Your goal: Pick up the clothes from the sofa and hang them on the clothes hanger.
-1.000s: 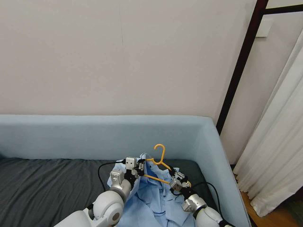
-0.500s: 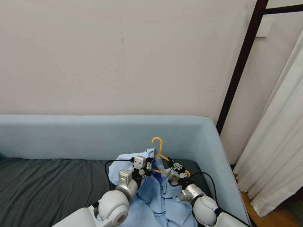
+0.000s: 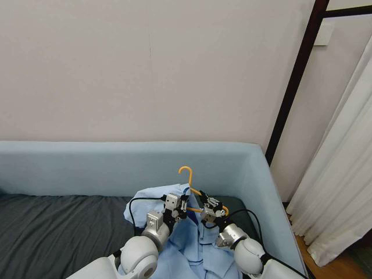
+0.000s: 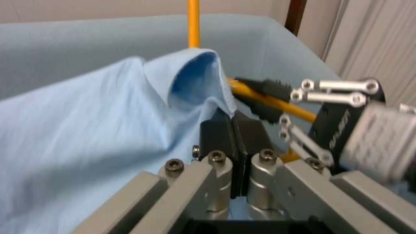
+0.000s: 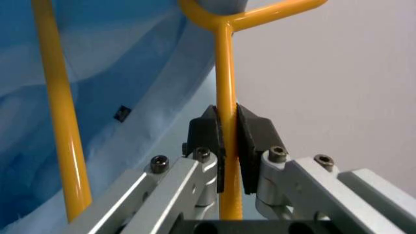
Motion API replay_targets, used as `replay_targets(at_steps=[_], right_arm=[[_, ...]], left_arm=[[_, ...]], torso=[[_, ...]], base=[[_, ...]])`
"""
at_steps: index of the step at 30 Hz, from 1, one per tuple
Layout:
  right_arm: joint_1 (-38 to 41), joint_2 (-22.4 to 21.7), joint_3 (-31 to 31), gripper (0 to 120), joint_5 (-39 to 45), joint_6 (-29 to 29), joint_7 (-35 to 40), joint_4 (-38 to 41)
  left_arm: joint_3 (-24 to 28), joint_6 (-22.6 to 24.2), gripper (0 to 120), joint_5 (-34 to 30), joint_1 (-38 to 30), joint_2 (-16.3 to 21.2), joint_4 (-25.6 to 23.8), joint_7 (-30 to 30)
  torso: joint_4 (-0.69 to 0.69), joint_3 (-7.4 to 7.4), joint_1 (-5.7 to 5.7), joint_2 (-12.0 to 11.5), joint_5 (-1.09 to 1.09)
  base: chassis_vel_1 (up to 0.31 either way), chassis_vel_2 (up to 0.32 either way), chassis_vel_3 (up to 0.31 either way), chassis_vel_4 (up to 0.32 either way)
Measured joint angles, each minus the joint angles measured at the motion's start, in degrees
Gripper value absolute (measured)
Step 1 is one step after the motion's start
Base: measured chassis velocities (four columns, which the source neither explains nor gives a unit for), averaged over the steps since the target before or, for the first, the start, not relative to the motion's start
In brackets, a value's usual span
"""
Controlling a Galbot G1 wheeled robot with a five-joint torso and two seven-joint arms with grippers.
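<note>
Over the sofa (image 3: 70, 165), right gripper (image 5: 227, 134) pinches hanger (image 5: 224, 68); left gripper (image 4: 234, 139) pinches shirt (image 4: 97, 122).

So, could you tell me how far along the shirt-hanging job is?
Partly there. Done: the blue shirt has its collar raised off the sofa, at the neck of the orange hanger. In hand: the left gripper is shut on the collar, the right gripper on the hanger's bar. Left: most of the shirt lies bunched on the seat, not yet draped over the hanger.
</note>
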Motion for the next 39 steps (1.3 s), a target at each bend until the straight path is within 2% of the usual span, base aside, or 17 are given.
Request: replay_targets(at_steps=[4, 7, 8, 11, 13, 16, 17, 19, 23, 24, 26, 30, 35, 36, 39], right_arm=[[0.1, 0.0, 0.5, 5, 0.3, 0.3, 1.0, -0.2], [0.1, 0.4, 1.1, 5, -0.4, 0.9, 2.2, -0.4], [0.1, 0.4, 1.1, 5, -0.4, 0.9, 2.2, -0.4], [0.2, 1.4, 2.1, 5, -3.0, 2.4, 3.9, -1.2], [0.2, 1.6, 2.3, 5, -3.3, 2.6, 4.5, -1.4], [0.1, 2.4, 2.9, 5, -4.9, 3.5, 5.8, -2.3], [0.1, 2.8, 3.3, 5, -6.0, 4.1, 6.5, -2.8], [0.1, 3.0, 3.5, 5, -6.8, 4.5, 6.8, -3.2], [0.4, 3.5, 4.4, 5, -10.7, 6.8, 8.1, -4.6], [0.4, 3.5, 4.4, 5, -10.7, 6.8, 8.1, -4.6], [0.6, 3.5, 4.6, 5, -12.4, 7.8, 8.6, -4.9], [0.6, 3.5, 5.4, 5, -15.2, 9.5, 9.7, -5.8], [0.8, 3.3, 5.3, 5, -17.3, 10.8, 9.9, -6.2], [0.8, 3.4, 5.2, 5, -18.3, 11.5, 9.9, -6.4], [0.9, 3.4, 5.2, 5, -18.9, 11.8, 10.1, -6.6]], left_arm=[[-0.4, 0.3, 0, 0.6, 0.9, 0.2, -0.4, -0.2], [-0.5, 1.2, 12, 0.9, 1.0, 0.6, -1.3, -0.4], [-0.5, 1.2, 12, 0.9, 1.0, 0.6, -1.3, -0.4], [-1.1, 2.9, 27, 2.1, 1.8, 1.6, -3.0, -0.7], [-1.4, 3.2, 30, 2.6, 2.4, 2.1, -3.4, -0.7], [-3.4, 3.3, 41, 4.4, 4.4, 3.5, -4.6, -0.4], [-5.5, 3.2, 49, 5.1, 6.5, 4.5, -5.8, 0.4], [-7.4, 2.8, 52, 5.6, 8.0, 5.4, -6.5, 1.4], [-15.5, -0.4, 71, 7.6, 15.1, 9.2, -7.6, 5.8], [-15.5, -0.4, 71, 7.6, 15.1, 9.2, -7.6, 5.8], [-19.0, -2.7, 79, 7.6, 18.0, 10.7, -7.6, 8.4], [-22.2, -6.0, 95, 7.6, 17.9, 13.6, -7.4, 12.2], [-23.7, -6.7, 99, 4.7, 15.4, 16.6, -6.8, 15.2], [-24.2, -7.4, 99, 2.8, 14.1, 18.8, -6.3, 17.5], [-24.4, -8.1, 99, 1.7, 13.2, 20.6, -5.7, 19.3]], torso=[[-0.01, 0.0, 0.0, 0.0, 0.0], [-0.02, 0.0, 0.0, 0.0, 0.0], [-0.02, 0.0, 0.0, 0.0, 0.0], [-0.02, 0.0, 0.0, 0.0, 0.0], [-0.01, 0.0, 0.0, 0.0, 0.0], [-0.02, 0.0, 0.0, 0.0, -0.01], [-0.01, 0.0, 0.0, 0.0, -0.01], [-0.01, 0.0, 0.0, 0.0, -0.01], [0.01, 0.0, 0.0, 0.0, -0.01], [0.01, 0.0, 0.0, 0.0, -0.01], [0.01, 0.0, 0.0, 0.0, -0.01], [-0.01, 0.0, 0.0, 0.0, -0.01], [-0.04, 0.0, 0.0, 0.0, -0.02], [-0.02, 0.0, 0.0, 0.0, 0.0], [-0.01, 0.0, 0.0, 0.0, -0.01]], base=[[0.0, 0.0, 0.0, 0.0], [0.0, 0.0, 0.0, 0.0], [0.0, 0.0, 0.0, 0.0], [0.0, 0.0, 0.0, 0.0], [0.0, 0.0, 0.0, 0.0], [0.0, 0.0, 0.0, 0.0], [0.0, 0.0, 0.0, 0.0], [0.0, 0.0, 0.0, 0.0], [0.0, 0.0, 0.0, 0.0], [0.0, 0.0, 0.0, 0.0], [0.0, 0.0, 0.0, 0.0], [0.0, 0.0, 0.0, 0.0], [0.0, 0.0, 0.0, 0.0], [0.0, 0.0, 0.0, 0.0], [0.0, 0.0, 0.0, 0.0]])
